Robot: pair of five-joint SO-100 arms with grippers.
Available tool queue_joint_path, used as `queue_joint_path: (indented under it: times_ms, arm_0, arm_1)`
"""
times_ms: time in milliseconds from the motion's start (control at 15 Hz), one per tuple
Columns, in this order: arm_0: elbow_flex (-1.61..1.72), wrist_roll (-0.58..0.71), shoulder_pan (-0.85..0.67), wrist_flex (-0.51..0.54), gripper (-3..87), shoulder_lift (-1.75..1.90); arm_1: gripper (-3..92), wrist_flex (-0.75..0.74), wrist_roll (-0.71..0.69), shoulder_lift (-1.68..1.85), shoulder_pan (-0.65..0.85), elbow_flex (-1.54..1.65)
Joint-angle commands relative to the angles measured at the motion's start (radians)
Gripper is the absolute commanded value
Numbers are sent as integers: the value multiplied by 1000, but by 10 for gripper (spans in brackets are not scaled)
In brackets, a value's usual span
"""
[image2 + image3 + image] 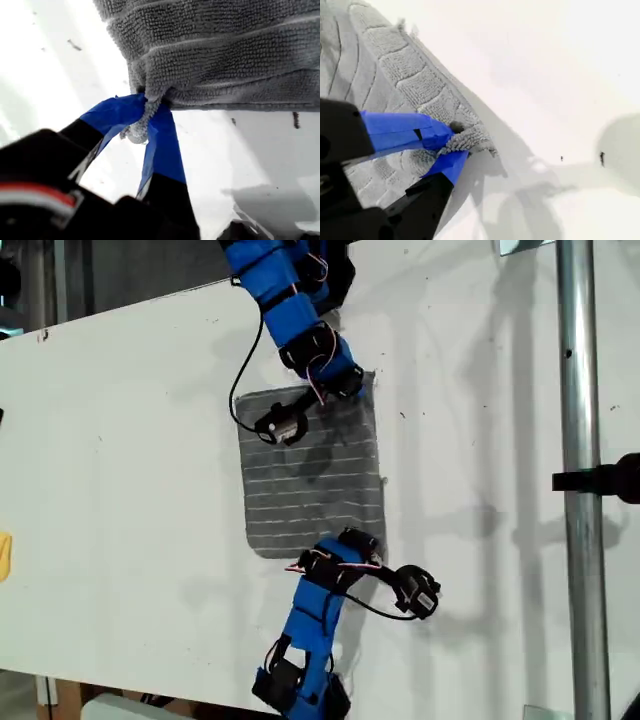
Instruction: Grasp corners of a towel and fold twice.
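White desk carries all items; a metal pole stands at the exterior view's right. Nearest the desk's front edge, one blue arm reaches up to the towel's near edge. The towel, dark grey with pale stripes, lies flat around the desk's middle. At its far edge a second blue arm comes down to the corner toward the exterior view's right.

My first hand is closed on a bunched corner of the towel, blue fingertips pinching the cloth. My second hand is likewise closed on another corner, cloth clamped between its fingertips. Which arm in the exterior view is which cannot be told.
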Motion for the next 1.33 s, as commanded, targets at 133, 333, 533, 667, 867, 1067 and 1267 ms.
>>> queue_joint_path:
  times_ms: [133,333,533,667,867,1067,1267]
  arm_0:
    - [-63,-150,49,130,-29,222]
    - [15,-147,-32,187,-29,278]
    - [40,29,-183,186,-29,276]
    - [43,176,-299,181,-29,275]
    - [26,356,-476,178,-29,275]
    - [6,462,-638,179,-29,278]
    - [11,460,-687,173,-29,313]
  arm_1:
    - [-3,94,58,9,-123,-345]
    - [-3,184,26,64,32,-318]
    - [-3,175,-101,178,275,-155]
    - [-3,173,-209,278,439,-86]
    - [-3,181,-373,359,637,-84]
    - [-3,172,-526,405,793,-114]
    - [-3,187,-528,445,761,-77]
